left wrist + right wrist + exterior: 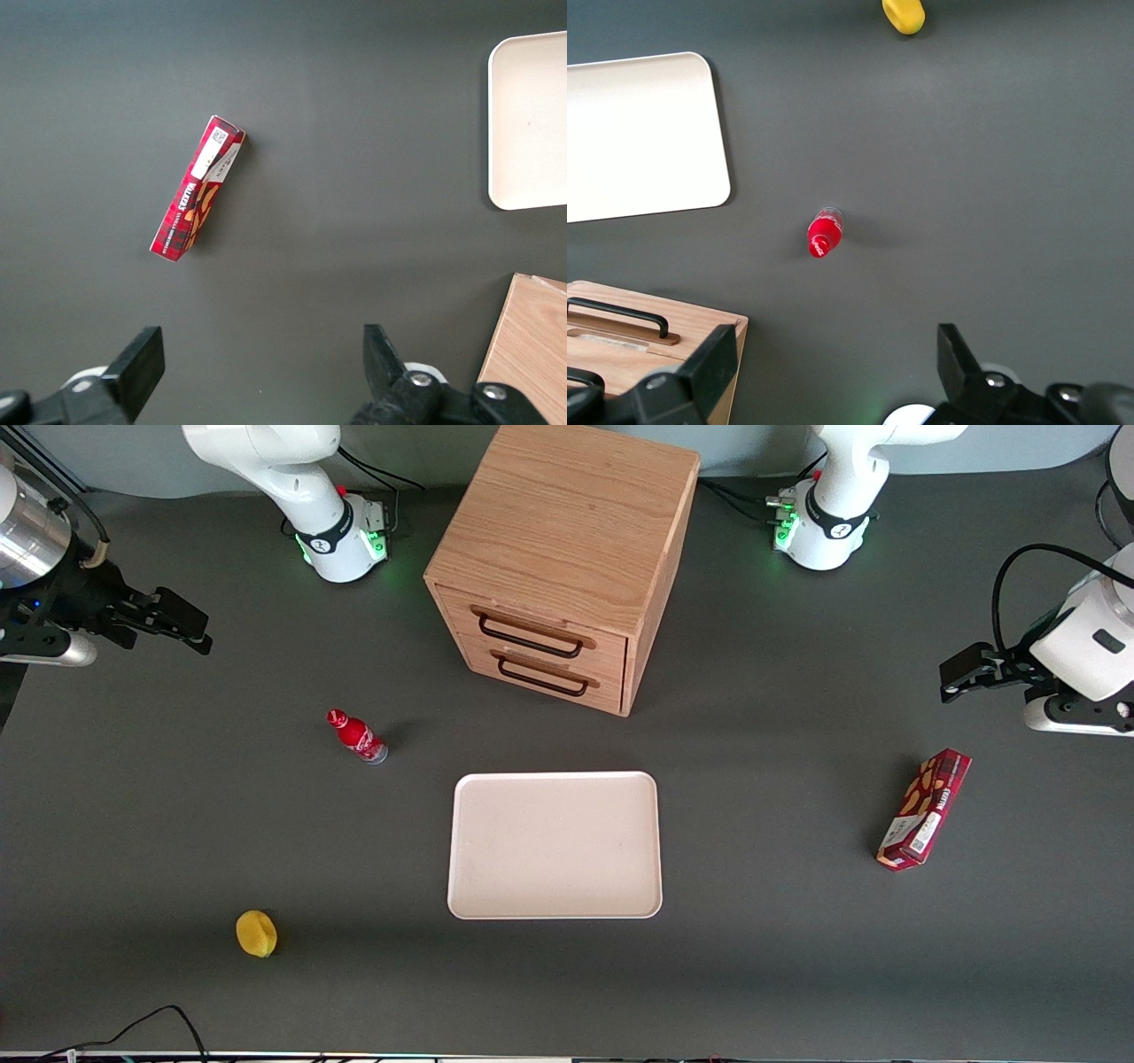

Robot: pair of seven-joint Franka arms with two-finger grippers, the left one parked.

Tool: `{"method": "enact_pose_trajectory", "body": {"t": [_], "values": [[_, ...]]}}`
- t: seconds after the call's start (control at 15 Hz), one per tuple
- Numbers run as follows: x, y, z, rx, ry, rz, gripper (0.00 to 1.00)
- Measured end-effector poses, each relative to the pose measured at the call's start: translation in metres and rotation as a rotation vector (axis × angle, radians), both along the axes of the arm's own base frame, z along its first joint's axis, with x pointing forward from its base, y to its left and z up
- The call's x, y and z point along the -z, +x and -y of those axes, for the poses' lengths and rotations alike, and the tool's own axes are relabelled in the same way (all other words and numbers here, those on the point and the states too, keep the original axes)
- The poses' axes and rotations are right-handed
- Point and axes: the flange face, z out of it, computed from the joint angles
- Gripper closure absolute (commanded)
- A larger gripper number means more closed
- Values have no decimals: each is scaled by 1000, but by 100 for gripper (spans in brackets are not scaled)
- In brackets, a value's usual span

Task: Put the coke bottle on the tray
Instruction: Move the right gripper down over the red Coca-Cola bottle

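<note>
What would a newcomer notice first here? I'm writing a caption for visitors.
Probably the big wooden drawer cabinet and the pale tray lying bare in front of its drawers. Next, the small red coke bottle standing on the dark table beside the tray, toward the working arm's end, with a yellow object nearer the camera. The open gripper hangs off near that table end, holding nothing.

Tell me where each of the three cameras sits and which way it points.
Front view: high, facing the robots, looking down on the table; the gripper hangs open, apart from the coke bottle.
Right wrist view: looks down past its fingers at the bottle.
Left wrist view: looks down at the snack box.
All three share the tray.
</note>
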Motion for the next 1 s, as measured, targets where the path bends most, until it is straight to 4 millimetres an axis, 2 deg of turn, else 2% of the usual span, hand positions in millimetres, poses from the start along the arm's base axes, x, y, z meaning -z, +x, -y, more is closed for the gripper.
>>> {"method": "enact_pose_trajectory", "body": {"t": [0.33,0.47,0.53,0.6,0.73,0.87,1.0], "values": [[6,1,-3,-5,-1,-23,0],[22,4,-11,-18,-2,-47,0],[39,8,-16,-24,6,-52,0],[65,13,-23,-25,25,-51,0],[134,17,-35,-16,46,-43,0],[202,12,-45,-18,49,-29,0],[257,2,-48,-16,51,-17,0]]}}
